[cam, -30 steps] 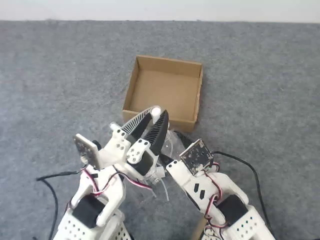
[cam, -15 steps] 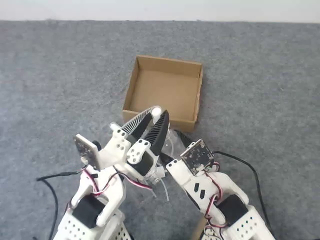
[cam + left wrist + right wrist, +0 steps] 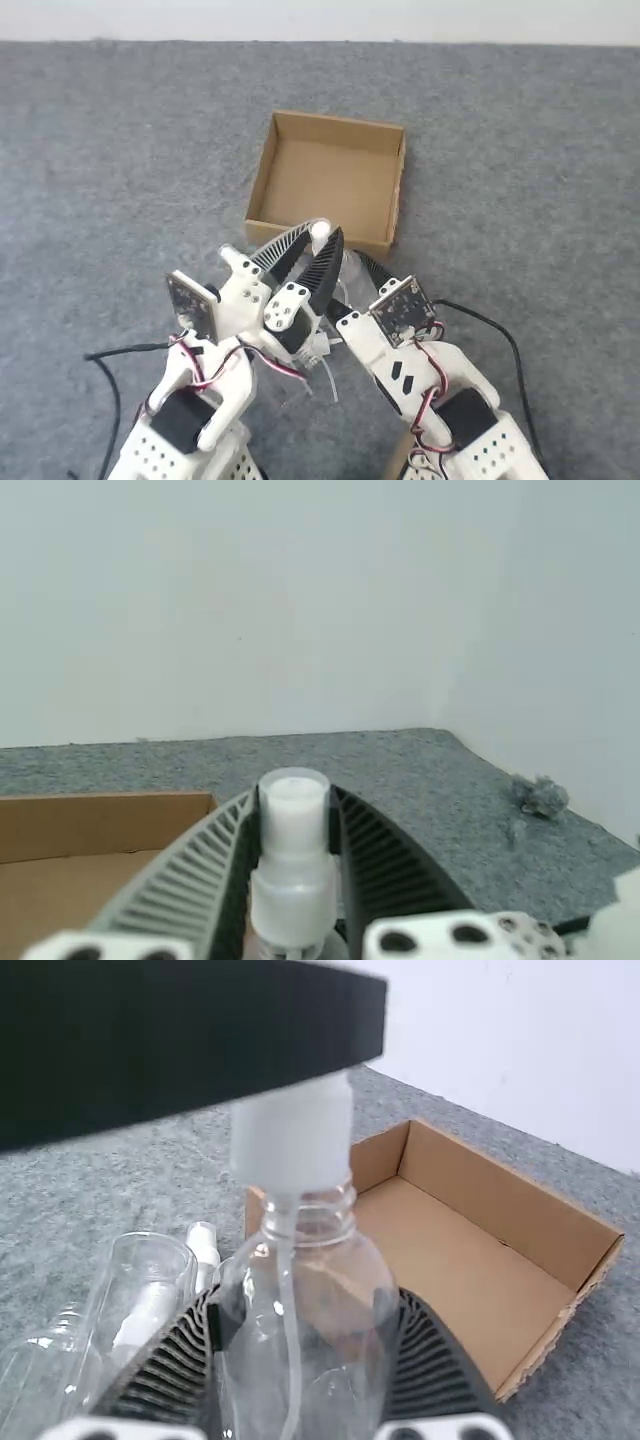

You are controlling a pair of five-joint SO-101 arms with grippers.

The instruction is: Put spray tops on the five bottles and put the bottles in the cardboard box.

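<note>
My left gripper [image 3: 322,233] is shut on a white spray top [image 3: 320,230] just in front of the cardboard box [image 3: 335,121], which is empty. In the left wrist view the spray top [image 3: 293,840] stands upright between the ribbed fingers [image 3: 190,880]. My right gripper [image 3: 300,1325] is shut on a clear bottle [image 3: 300,1300], held upright. The spray top [image 3: 292,1140] sits on the bottle's neck, its thin tube hanging down inside. In the high view the right gripper [image 3: 352,272] is right beside the left one.
Other clear bottles [image 3: 135,1295] and a loose spray top [image 3: 205,1245] lie on the grey carpet beside the held bottle. Black cables [image 3: 490,325] trail at both sides of the arms. Open carpet surrounds the box [image 3: 480,1230].
Both arms have barely moved, with the spray top and bottle still gripped. The box has not moved.
</note>
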